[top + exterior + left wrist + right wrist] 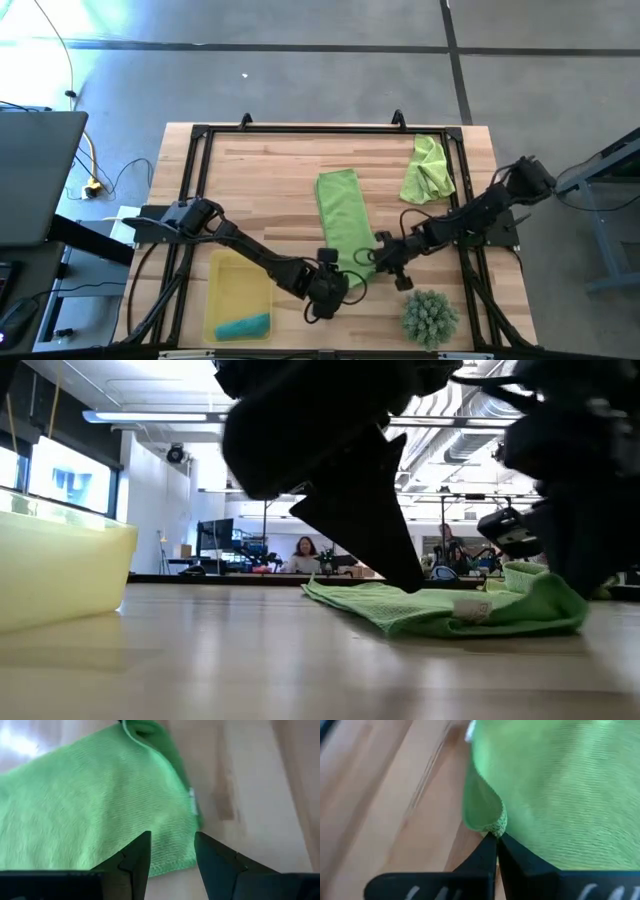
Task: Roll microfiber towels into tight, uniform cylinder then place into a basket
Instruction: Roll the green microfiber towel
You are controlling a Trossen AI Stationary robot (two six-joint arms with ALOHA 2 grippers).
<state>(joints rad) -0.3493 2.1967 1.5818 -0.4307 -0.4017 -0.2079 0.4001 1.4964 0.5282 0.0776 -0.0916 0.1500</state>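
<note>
Nearest the front edge of the wooden table (pixel 260 160), the yellow basket (pixel 228 285) was seen lying flat, and one rolled teal towel (pixel 243 326) was contained in it, at the basket's front end; nothing else could be made out inside. Beyond the basket's right side, the left gripper (pixel 330 295) was positioned at the front end of the long lime-green towel (pixel 342 215), its fingers (pixel 134 862) parted to a moderate gap over the towel's hem with nothing held between them. Just past that, farther from the basket, the right gripper (pixel 383 256) was placed at the same towel's front right corner, and its fingers (pixel 485 857) were pressed together on a raised fold of the green cloth. A spiky green ball plant (pixel 431 316) was set on the table well to the right of the basket. The long green towel was laid out flat, stretching away from the basket toward the table's rear. Farthest from the basket, near the rear right corner, a second lime-green towel (pixel 428 170) was left crumpled. In all, three towels were counted, one teal and two green, along with one basket, one plant and two arms.
</note>
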